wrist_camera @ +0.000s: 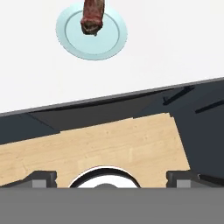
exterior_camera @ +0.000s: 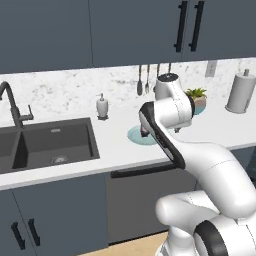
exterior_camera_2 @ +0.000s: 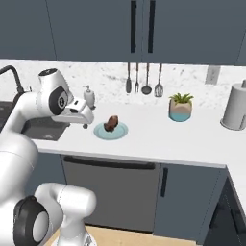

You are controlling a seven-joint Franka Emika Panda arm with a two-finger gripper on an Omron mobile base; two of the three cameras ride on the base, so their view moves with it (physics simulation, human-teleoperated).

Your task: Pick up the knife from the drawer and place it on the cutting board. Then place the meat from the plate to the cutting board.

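The pale blue-green plate (exterior_camera_2: 111,131) lies on the white counter with the dark reddish-brown meat (exterior_camera_2: 111,123) on it. The hand view has the plate (wrist_camera: 109,41) at the top, the meat (wrist_camera: 92,17) on its far part. My gripper (wrist_camera: 111,179) hangs above the counter's front edge, short of the plate and apart from it, pointing down. It is open, its fingertips (wrist_camera: 41,178) wide apart with nothing between them. From the right base view the gripper (exterior_camera_2: 85,124) is just left of the plate. The knife, drawer and cutting board are out of view.
A dark sink (exterior_camera: 47,145) with a faucet sits to the left, a soap dispenser (exterior_camera: 102,106) behind it. A potted plant (exterior_camera_2: 181,106), paper towel roll (exterior_camera_2: 235,106) and hanging utensils (exterior_camera_2: 143,79) stand toward the wall. A grey dishwasher front (exterior_camera_2: 113,192) is below the counter.
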